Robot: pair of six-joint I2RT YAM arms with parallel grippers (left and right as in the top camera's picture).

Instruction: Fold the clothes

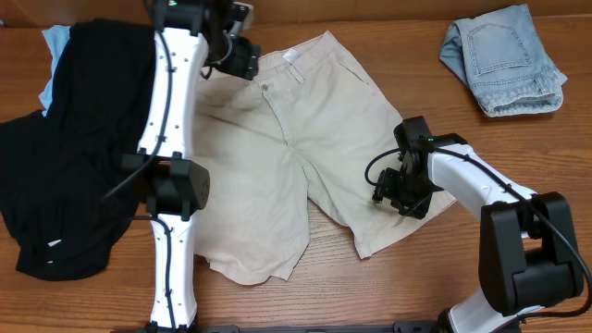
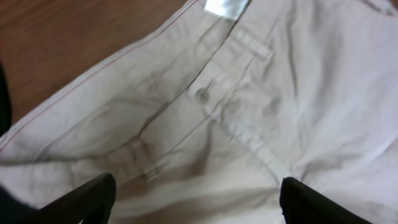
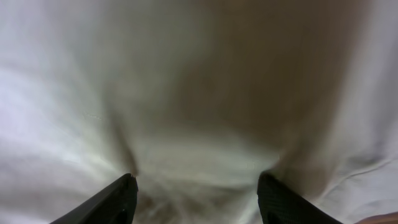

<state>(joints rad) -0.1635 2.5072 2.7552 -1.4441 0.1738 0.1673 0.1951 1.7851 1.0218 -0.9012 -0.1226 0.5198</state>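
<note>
At centre, pale beige cotton shorts (image 1: 277, 157) lie waistband (image 2: 186, 109) uppermost; left jaws gape above it, right jaws, narrower, straddle the lower-right leg.

Brown wooden table (image 1: 370, 296), visible grain, even light

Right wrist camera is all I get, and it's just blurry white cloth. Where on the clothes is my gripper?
Observer: The right gripper is midway across one leg of the beige shorts, near the hem.
Operator: Where's the other arm?
Observer: The left gripper hangs open over the waistband, close to the button.
Operator: Is anything else on the table?
Observer: Yes, light-blue denim shorts lie in the far right corner, apart from the beige pair.
</note>
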